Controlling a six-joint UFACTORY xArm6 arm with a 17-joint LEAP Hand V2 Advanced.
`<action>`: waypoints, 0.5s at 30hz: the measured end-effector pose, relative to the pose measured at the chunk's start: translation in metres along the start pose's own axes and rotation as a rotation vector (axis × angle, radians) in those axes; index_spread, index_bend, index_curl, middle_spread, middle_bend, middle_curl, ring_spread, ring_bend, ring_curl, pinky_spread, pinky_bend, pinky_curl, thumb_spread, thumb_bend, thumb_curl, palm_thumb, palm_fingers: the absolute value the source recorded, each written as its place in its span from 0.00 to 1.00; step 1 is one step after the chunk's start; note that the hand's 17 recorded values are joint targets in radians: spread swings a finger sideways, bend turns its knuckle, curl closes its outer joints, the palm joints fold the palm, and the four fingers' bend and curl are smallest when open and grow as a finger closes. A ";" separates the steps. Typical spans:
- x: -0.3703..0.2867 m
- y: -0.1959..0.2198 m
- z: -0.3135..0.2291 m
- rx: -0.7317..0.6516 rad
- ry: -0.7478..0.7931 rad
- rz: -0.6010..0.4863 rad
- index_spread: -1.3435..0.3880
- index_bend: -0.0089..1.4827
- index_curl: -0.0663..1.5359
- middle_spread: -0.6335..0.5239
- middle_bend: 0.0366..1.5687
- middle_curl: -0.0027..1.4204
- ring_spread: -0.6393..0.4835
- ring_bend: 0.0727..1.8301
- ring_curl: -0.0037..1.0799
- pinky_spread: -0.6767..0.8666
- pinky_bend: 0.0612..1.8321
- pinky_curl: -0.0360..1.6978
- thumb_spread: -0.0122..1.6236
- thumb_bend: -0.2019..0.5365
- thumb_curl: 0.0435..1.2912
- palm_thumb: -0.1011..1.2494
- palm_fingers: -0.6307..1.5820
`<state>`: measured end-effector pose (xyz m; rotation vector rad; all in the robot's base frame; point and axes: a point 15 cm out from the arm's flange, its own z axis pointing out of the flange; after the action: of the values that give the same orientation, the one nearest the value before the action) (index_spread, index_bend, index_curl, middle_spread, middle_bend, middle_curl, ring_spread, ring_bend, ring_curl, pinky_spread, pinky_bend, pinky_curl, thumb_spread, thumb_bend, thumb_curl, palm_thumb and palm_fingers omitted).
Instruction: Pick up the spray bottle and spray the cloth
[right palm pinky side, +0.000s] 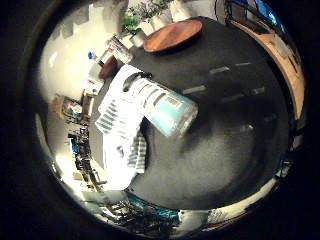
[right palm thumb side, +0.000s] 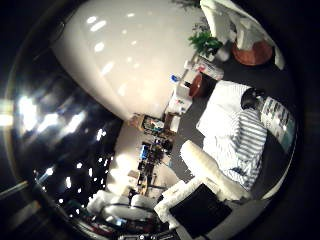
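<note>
The spray bottle (right palm pinky side: 168, 108), a pale cylinder with a light blue label, shows in the little finger side palm view against a white cloth with grey stripes (right palm pinky side: 116, 135) on a dark grey surface (right palm pinky side: 215, 140). The thumb side palm view shows the same bottle (right palm thumb side: 276, 116) at the far edge of the striped cloth (right palm thumb side: 238, 128). My right hand (right palm thumb side: 208, 168) shows there as white fingers and a black part, reaching out beside the cloth. The fingers look relaxed with nothing between them. The bottle is a short way from the palm, and no finger touches it.
A round brown table (right palm pinky side: 172, 35) and green plants (right palm pinky side: 132, 18) stand beyond the dark surface. Cluttered shelves or desks (right palm thumb side: 150, 160) lie past the cloth. A white ceiling with lights (right palm thumb side: 120, 60) fills much of the thumb side palm view.
</note>
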<state>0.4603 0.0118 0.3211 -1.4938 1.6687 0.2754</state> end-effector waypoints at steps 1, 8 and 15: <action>-0.003 0.001 0.003 -0.013 0.012 0.011 0.68 0.19 0.35 0.64 0.33 0.28 0.71 0.36 0.33 0.75 0.29 0.38 0.66 0.24 0.28 0.61 0.31; -0.002 -0.005 0.011 -0.038 0.142 0.030 0.70 0.13 0.30 0.72 0.22 0.24 0.76 0.27 0.26 0.78 0.24 0.30 0.66 0.24 0.26 0.60 0.34; 0.004 0.000 0.026 -0.079 0.193 0.074 0.73 0.11 0.26 0.76 0.16 0.22 0.78 0.21 0.23 0.73 0.20 0.26 0.66 0.24 0.25 0.61 0.32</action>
<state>0.4720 0.0259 0.3026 -1.5598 1.8878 0.2464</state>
